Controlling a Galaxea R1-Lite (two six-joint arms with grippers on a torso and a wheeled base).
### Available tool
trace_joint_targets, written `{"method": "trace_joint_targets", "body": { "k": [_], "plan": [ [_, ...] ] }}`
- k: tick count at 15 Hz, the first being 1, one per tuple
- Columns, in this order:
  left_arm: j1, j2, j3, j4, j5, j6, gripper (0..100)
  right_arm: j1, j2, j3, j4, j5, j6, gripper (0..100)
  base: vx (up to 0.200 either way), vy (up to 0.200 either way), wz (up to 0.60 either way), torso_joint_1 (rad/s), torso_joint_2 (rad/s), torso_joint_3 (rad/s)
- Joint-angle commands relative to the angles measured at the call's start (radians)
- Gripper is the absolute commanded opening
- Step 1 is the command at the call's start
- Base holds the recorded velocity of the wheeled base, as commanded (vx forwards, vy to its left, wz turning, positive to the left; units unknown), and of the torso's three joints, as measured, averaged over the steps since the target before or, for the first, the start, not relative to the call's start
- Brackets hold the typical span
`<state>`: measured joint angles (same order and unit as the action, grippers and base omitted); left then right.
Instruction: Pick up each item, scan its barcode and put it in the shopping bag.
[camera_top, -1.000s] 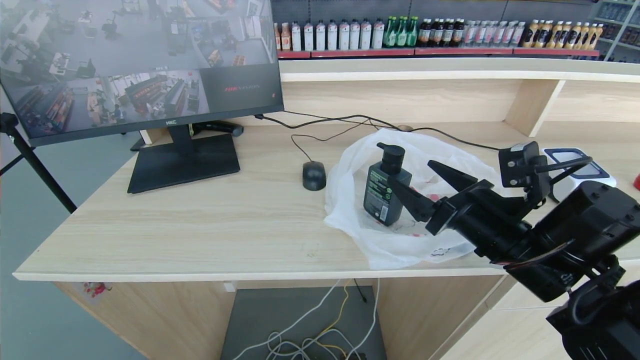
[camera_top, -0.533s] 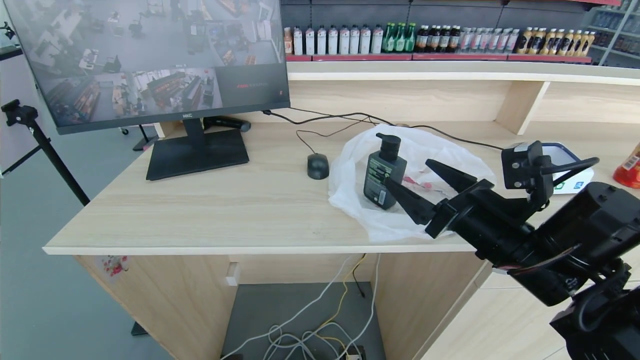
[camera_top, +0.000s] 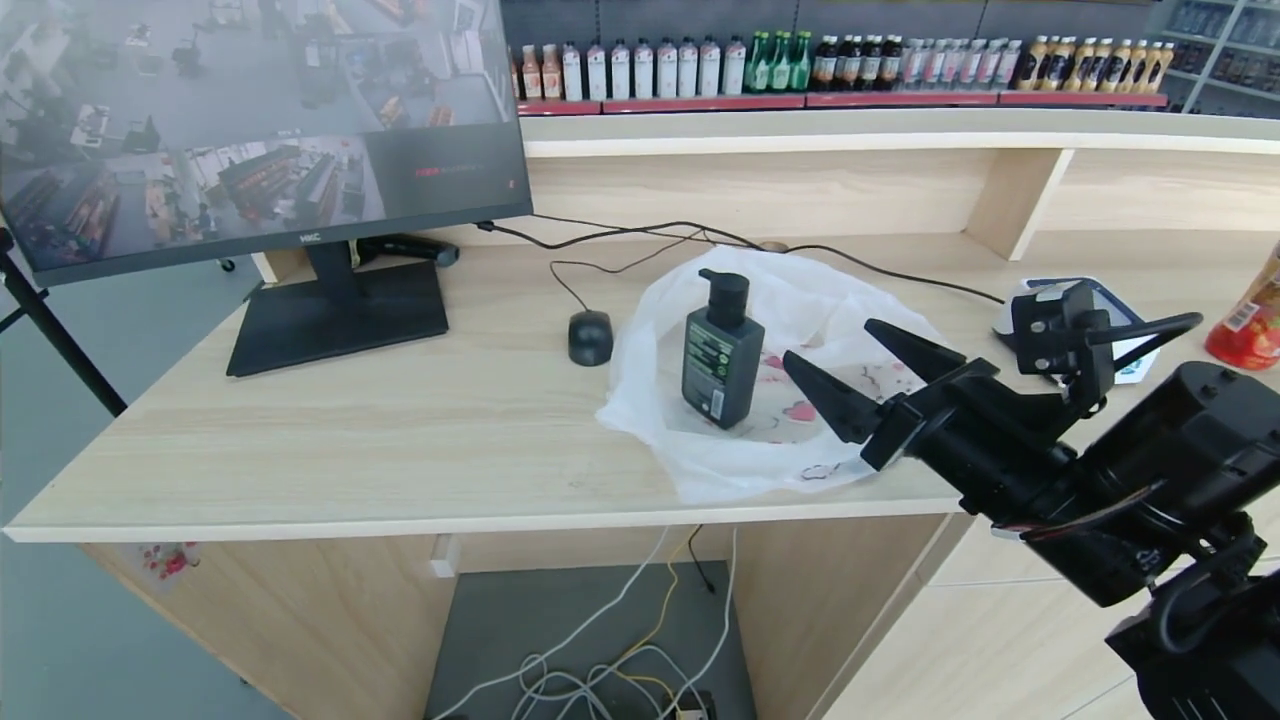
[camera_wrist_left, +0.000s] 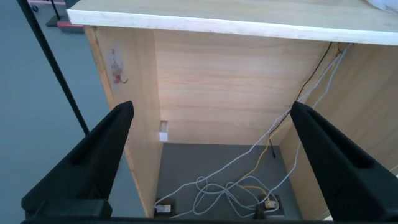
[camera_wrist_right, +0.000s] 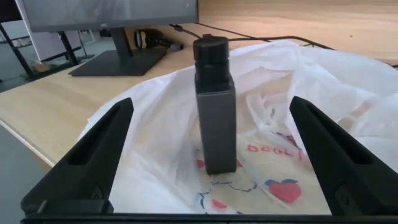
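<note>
- Our left end effector (camera_wrist_left: 211, 107) hangs low in front of the bench (camera_top: 400, 440), below its top. The two fingers are spread wide with nothing between them. Past it we see the wooden front panel and a tangle of cables (camera_wrist_left: 230, 193) on the floor.
- On the left of the bench sits a monitor (camera_top: 250, 120) on a flat black stand, showing camera feeds.
- Right of the stand there's a dark mouse (camera_top: 590, 337), with its cord running toward the back of the bench.
- Next comes the shopping bag (camera_top: 800, 300), white plastic lying loosely spread on the bench just beside the mouse. The dark pump bottle (camera_top: 722, 350) stands upright on it, toward the bag's left side, label facing us. Honestly, we can't tell if it's inside the opening or just on top of the plastic.
- Our right end effector (camera_top: 830, 343) hovers over the right part of the bag, near the bench's front edge. Its fingers are wide apart and pinching nothing, pointed at the pump bottle but clear of it.
- Behind that arm sits a white-and-blue device (camera_top: 1135, 362), partly hidden.
- At the far right edge, a red bottle (camera_top: 1245, 325) with a white label sits on the bench, well apart from the bag.
</note>
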<state>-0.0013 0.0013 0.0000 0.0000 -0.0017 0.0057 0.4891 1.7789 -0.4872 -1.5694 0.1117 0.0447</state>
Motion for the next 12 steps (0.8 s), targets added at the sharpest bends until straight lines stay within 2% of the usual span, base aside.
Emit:
{"method": "trace_joint_targets", "body": {
  "k": [1, 12],
  "plan": [
    [0.000, 0.000, 0.000, 0.000, 0.000, 0.000, 100, 0.002, -0.003, -0.001, -0.001, 0.002, 0.000, 100, 0.000, -0.200, 0.00, 0.007, 0.00, 0.002],
    [0.000, 0.000, 0.000, 0.000, 0.000, -0.001, 100, 0.002, -0.024, -0.002, -0.001, 0.002, 0.000, 100, 0.000, -0.200, 0.00, 0.005, 0.00, 0.003]
  ]
}}
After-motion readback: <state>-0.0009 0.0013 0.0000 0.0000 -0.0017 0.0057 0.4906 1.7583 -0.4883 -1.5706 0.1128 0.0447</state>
